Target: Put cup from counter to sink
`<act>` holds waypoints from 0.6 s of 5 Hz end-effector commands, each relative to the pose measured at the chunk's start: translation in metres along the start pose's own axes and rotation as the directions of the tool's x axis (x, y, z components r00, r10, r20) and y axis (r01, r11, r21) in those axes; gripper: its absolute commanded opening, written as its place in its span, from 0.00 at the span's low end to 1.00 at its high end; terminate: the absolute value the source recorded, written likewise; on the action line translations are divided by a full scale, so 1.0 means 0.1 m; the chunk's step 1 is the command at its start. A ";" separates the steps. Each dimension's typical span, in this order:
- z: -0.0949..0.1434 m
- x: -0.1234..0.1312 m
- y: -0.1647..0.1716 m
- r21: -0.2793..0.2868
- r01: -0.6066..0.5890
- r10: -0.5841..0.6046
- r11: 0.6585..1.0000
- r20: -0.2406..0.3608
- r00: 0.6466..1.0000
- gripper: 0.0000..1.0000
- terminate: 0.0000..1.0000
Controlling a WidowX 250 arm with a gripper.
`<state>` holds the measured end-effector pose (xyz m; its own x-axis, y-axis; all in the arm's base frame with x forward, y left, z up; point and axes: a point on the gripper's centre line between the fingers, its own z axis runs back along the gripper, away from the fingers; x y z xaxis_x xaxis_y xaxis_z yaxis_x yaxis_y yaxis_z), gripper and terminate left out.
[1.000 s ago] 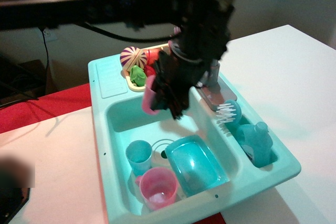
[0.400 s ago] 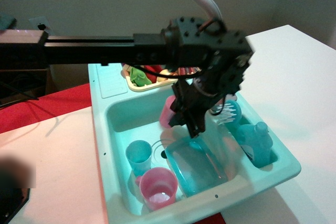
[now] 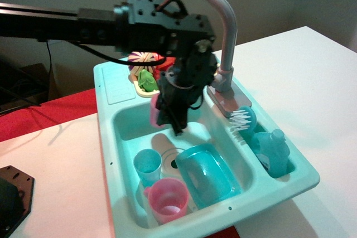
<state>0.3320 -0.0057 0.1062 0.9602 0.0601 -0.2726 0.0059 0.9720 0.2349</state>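
Note:
My black gripper (image 3: 168, 116) hangs over the back left part of the turquoise sink (image 3: 124, 122). It is shut on the slim pink cup (image 3: 154, 110). The cup is held tilted above the basin floor, and the dark fingers hide most of it, leaving a pink strip on their left side. The turquoise counter ledge with its ribbed patch (image 3: 116, 83) lies behind and to the left of the gripper, with nothing on it.
In the basin's front stand a light-blue cup (image 3: 148, 165), a wider pink cup (image 3: 168, 199) and a turquoise tub (image 3: 209, 174). The grey faucet (image 3: 226, 32) rises right of the gripper. A brush (image 3: 242, 120) and a blue bottle (image 3: 273, 149) fill the right compartment. A yellow rack (image 3: 140, 89) sits behind.
The gripper, still holding the pink cup, swung right and down over the tub, then came back left and up to the basin's back left.

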 end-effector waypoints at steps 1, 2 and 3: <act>0.31 -0.25 0.17 -0.048 -0.110 0.111 0.993 0.017 0.994 1.00 0.00; 0.34 -0.29 0.16 -0.051 -0.126 0.126 0.991 0.005 0.992 1.00 0.00; 0.33 -0.31 0.17 -0.048 -0.129 0.129 0.991 -0.003 0.992 1.00 0.00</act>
<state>0.3075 0.0019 0.1243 0.9235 0.1777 -0.3398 -0.0945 0.9643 0.2475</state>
